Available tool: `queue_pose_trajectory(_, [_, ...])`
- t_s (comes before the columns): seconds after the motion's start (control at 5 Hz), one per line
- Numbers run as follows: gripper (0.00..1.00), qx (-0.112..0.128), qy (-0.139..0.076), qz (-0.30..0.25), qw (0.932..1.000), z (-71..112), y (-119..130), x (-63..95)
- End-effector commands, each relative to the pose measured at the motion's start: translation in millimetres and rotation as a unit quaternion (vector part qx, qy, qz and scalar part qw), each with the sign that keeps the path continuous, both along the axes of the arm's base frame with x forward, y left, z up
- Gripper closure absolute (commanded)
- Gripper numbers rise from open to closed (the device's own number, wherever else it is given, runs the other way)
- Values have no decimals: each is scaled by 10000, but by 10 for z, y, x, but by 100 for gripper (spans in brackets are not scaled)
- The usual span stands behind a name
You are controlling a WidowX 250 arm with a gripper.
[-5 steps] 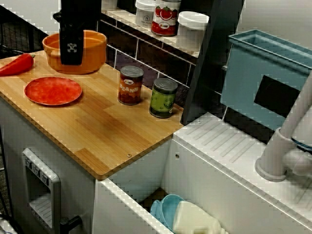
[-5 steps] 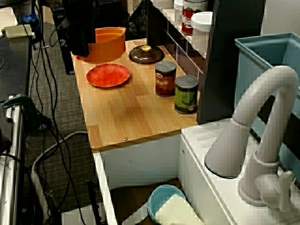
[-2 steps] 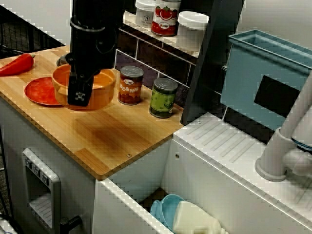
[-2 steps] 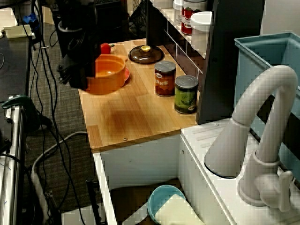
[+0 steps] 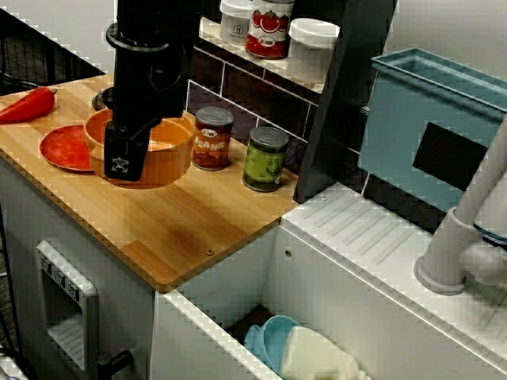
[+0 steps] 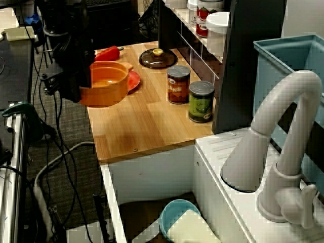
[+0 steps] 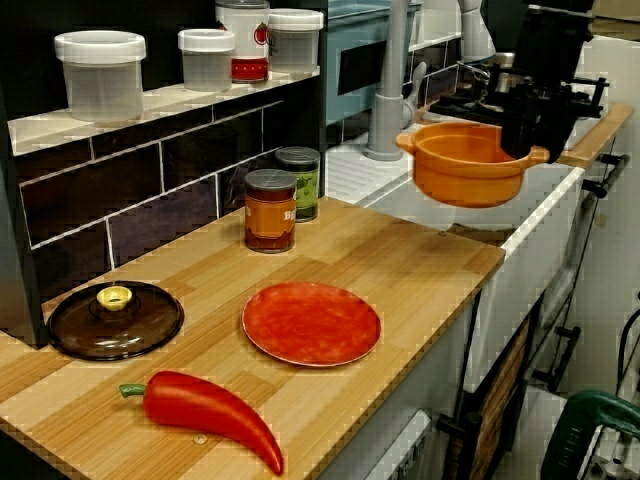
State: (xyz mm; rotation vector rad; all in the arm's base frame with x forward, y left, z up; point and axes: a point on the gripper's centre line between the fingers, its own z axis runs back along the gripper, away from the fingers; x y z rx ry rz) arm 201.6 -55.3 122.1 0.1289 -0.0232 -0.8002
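Since the earlier frames, the orange pot (image 5: 166, 158) is travelling from the back corner of the wooden counter (image 5: 182, 222) toward its front edge, and it is now riding in the air, clear of the wood. The gripper (image 5: 120, 162) is clamping the pot's near rim, jaws closed on the wall. In the view from over the tap, the pot is hanging at the counter's front edge and overlapping the red plate (image 6: 134, 81). The brown can (image 5: 212, 138) and green can (image 5: 264, 158) are standing just beside each other, apart from the pot. The red pepper (image 7: 205, 410) and dark lid (image 7: 114, 318) are lying near the plate.
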Motion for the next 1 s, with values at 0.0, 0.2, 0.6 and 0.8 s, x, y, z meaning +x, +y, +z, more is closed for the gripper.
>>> queue_pose_trajectory(0.0, [100, -137, -195, -466, 9986, 165, -142, -311])
queue_pose_trajectory(0.2, [100, -248, -239, -631, 9974, 275, -177, -419])
queue_pose_trajectory(0.6, [100, -352, -606, -1063, 9919, 537, -268, -660])
queue_pose_trajectory(0.8, [100, -572, -748, -1167, 9887, 741, -221, -733])
